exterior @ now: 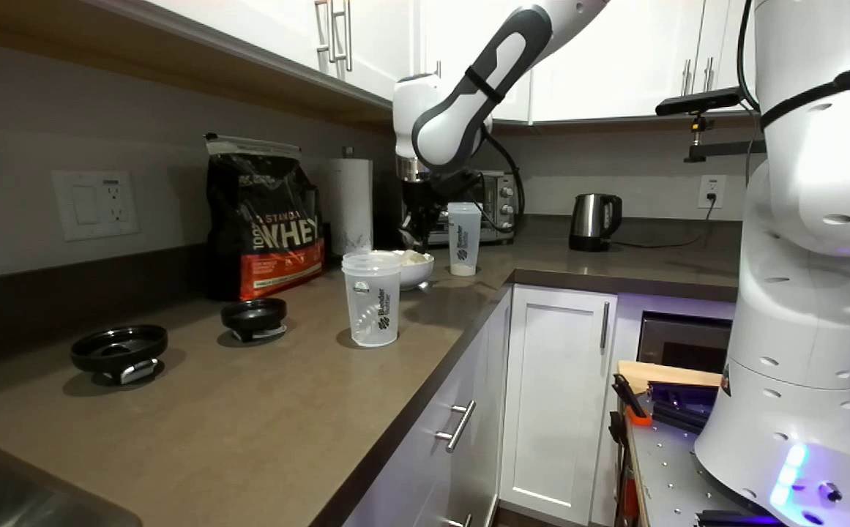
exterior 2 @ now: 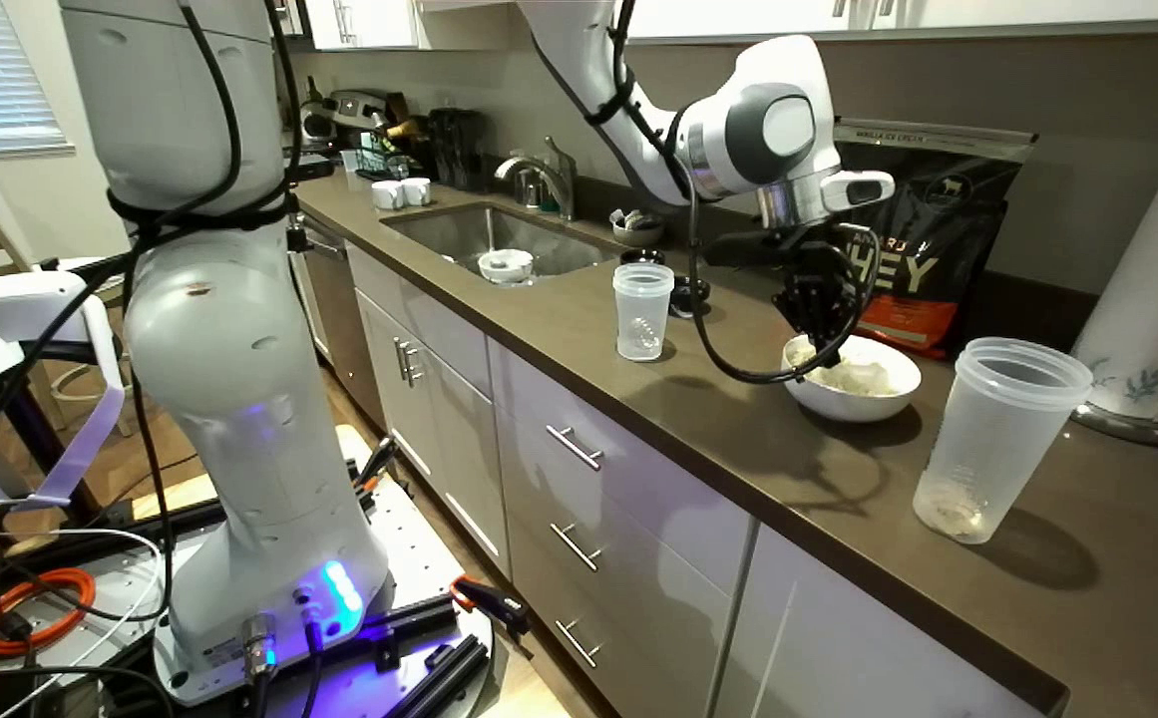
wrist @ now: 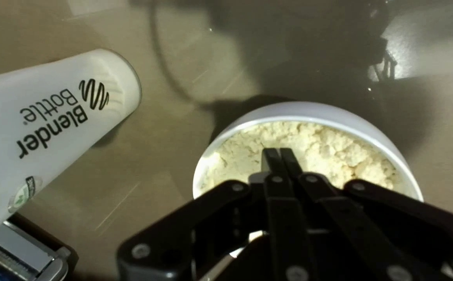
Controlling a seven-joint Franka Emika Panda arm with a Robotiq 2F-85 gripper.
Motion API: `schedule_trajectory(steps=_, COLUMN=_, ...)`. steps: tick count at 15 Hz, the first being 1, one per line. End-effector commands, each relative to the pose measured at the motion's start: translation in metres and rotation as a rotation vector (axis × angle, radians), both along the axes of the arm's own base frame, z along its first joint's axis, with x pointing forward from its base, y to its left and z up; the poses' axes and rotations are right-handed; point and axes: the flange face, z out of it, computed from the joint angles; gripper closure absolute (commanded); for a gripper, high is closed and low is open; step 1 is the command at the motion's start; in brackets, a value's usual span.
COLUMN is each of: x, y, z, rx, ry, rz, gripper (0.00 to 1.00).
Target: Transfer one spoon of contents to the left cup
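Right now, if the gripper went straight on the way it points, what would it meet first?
Most likely the pale powder in the white bowl; whether the gripper already touches it is unclear.

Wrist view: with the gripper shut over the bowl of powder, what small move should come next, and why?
Probably a slight lift of the gripper: it is shut over the powder in the bowl, and whether it holds a spoon is unclear; once higher, the exterior views might show.

I have powder (wrist: 339, 146) in the bowl (wrist: 308, 110) under my claw (wrist: 280, 153); in an exterior view the left cup (exterior 2: 642, 311) and right cup (exterior 2: 1002, 429) flank the bowl on the surface (exterior 2: 728, 424), the bag (exterior 2: 943, 234) behind, the roll (exterior 2: 1152, 299) right of that.
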Motion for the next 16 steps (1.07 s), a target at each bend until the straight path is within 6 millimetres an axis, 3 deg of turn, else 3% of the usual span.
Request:
schedule_trajectory(steps=1, x=0.0002, y=-0.0031, z=0.0036, rx=0.042, ry=-0.033, rz=-0.037, gripper=0.98)
schedule_trajectory(steps=8, x=0.0066, y=0.0067, z=0.0036, rx=0.074, ry=-0.048, rz=-0.045, gripper=0.98)
schedule_trajectory(steps=16, x=0.0075, y=-0.0007, z=0.0103, rx=0.146, ry=-0.074, rz=-0.1, gripper=0.98)
